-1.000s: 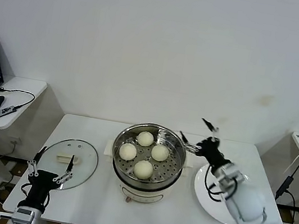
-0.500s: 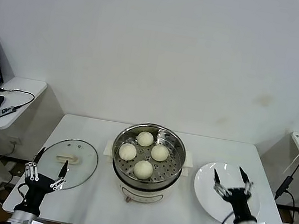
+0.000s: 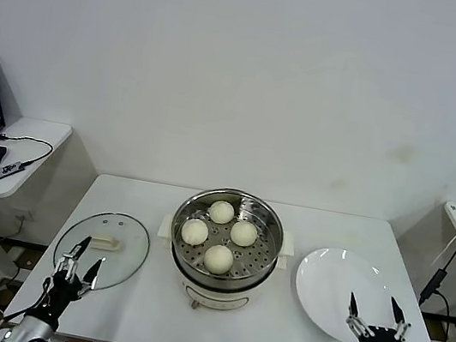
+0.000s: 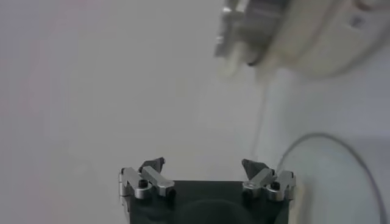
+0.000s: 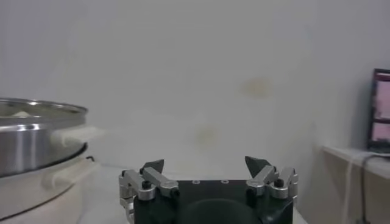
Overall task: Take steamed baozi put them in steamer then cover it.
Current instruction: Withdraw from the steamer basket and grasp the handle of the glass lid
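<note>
Nearest the robot, the left gripper (image 3: 74, 266) is hovering at the table's (image 3: 129, 303) front edge, over the near rim of the glass lid (image 3: 103, 248), its fingers spread wide and holding nothing. The right gripper (image 3: 378, 319) is hovering at the near rim of the white plate (image 3: 335, 288), on the steamer's right, its fingers likewise spread wide and holding nothing; the plate is lying bare. The lid is lying flat on the table on the steamer's left, cream handle up, apart from the pot. At the table's centre the steamer (image 3: 226, 244) is standing uncovered on its cream-white base. Inside, the four steamed baozi (image 3: 218, 258) are resting on the perforated tray: one near the front wall, one left of centre, one right of centre, and one toward the back wall. In the right wrist view the steamer's steel wall (image 5: 27, 146) is showing beside that arm's open fingers (image 5: 152, 167)
</note>
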You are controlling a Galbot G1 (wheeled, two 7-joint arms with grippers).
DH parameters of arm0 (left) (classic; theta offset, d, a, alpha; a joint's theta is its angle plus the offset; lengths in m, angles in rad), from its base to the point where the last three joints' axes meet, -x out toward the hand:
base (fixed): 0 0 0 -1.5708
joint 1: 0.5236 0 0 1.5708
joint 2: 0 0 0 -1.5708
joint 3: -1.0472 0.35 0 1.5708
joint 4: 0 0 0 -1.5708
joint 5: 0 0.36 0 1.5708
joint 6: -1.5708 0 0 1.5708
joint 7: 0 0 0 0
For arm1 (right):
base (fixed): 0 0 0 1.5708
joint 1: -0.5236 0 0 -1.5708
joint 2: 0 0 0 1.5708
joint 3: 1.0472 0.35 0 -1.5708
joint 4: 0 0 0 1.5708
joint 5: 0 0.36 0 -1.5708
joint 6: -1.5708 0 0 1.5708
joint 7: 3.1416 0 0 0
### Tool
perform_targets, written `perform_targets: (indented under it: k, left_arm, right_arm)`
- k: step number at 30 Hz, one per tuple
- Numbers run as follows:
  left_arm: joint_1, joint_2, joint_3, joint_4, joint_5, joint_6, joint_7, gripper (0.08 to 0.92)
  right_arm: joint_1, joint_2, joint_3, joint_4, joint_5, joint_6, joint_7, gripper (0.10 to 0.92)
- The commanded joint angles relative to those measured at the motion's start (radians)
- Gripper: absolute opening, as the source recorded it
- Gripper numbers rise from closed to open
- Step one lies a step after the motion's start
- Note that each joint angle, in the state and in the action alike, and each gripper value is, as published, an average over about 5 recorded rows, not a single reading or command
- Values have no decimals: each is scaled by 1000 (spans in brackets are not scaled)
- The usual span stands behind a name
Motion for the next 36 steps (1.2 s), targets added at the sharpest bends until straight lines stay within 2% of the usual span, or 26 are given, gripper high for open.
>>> perform_targets:
  k: [1, 16, 36]
  left_arm:
    - [-212, 44, 68, 227, 193, 17, 29, 823]
    - [-416, 46, 133, 437, 213, 22, 23, 823]
    - [-519, 64, 173, 542, 190, 31, 35, 823]
  right_arm:
    - [-59, 41, 48, 11, -7, 26, 20, 823]
    - [-66, 62, 70, 5, -11, 36, 28, 823]
    - [-49, 80, 69, -21, -23, 37, 23, 823]
